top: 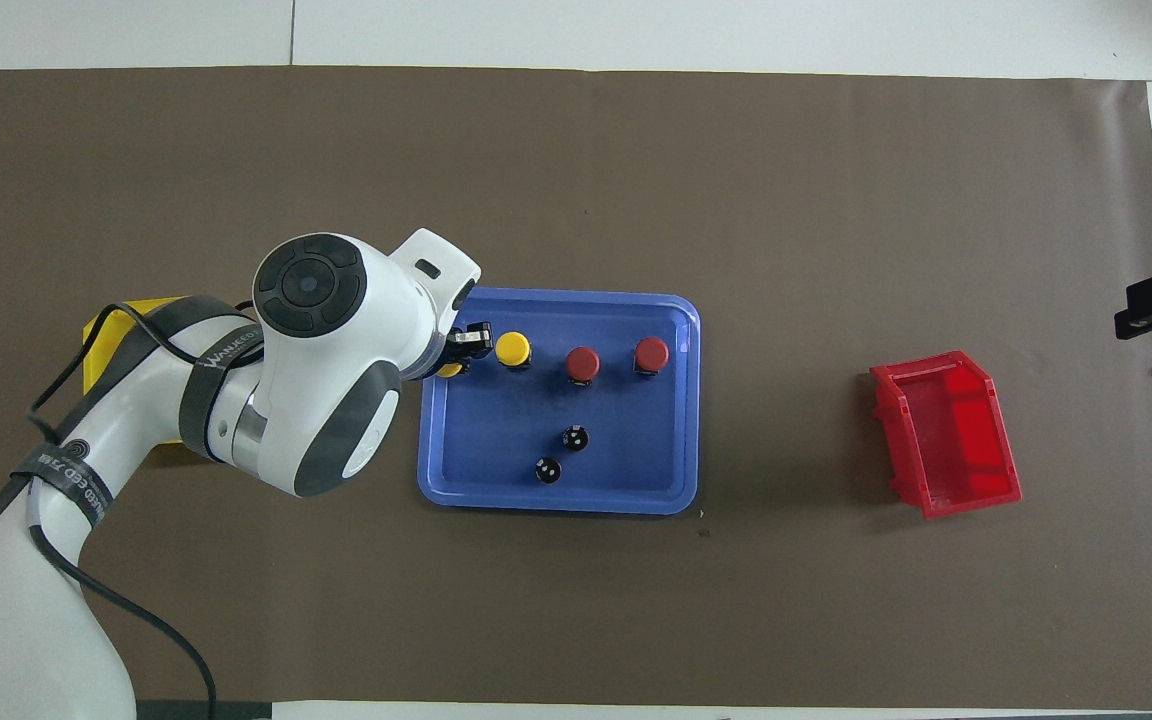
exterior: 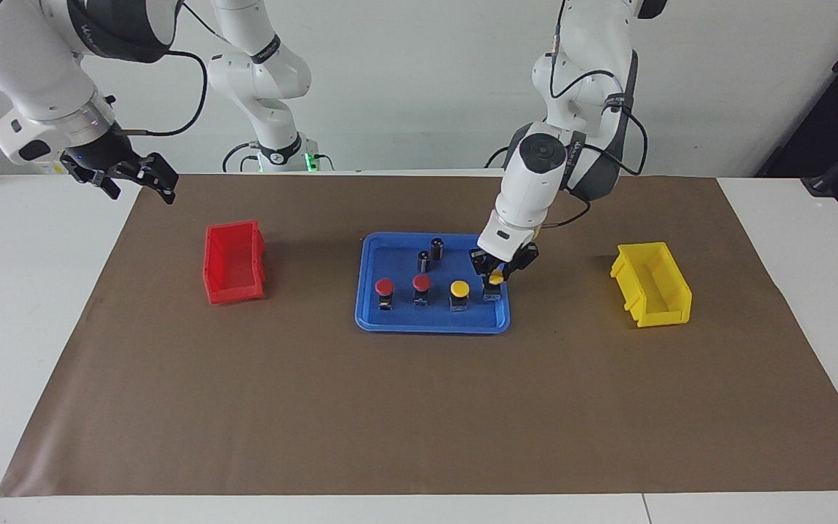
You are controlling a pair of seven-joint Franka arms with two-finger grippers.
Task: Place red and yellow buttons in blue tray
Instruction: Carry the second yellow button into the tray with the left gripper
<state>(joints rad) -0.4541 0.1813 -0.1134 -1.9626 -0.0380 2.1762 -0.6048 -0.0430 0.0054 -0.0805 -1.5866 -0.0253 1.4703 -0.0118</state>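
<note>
Red comes first as we look along the table from the right arm's end. Up there the right gripper hangs over the edge of the brown mat, with its jaws spread wide and nothing in them. That arm just waits. Next is the red bin, lying empty on the mat.

In the middle sits the blue tray. Three buttons stand in a row in it: a red one, another red one and a yellow one. Two dark cylinders stand nearer to the robots than the row.

Then we see the left gripper, low over the tray just inside the rim at the left arm's end. Its jaws are pinched tight on the cap of the last yellow button. This button hangs straight down from the jaws, cap up and base down, so its long way points at the tray floor. We cannot tell if the base touches the floor yet. It lines up with the row, just beside the yellow one.

We think the job is almost done. The next move turns on one thing: the floor is right under the button, so the left arm only needs to go down a bit and let go. The rim is close, so the button could tip on it.

Last is the yellow bin, well apart from the tray.
</note>
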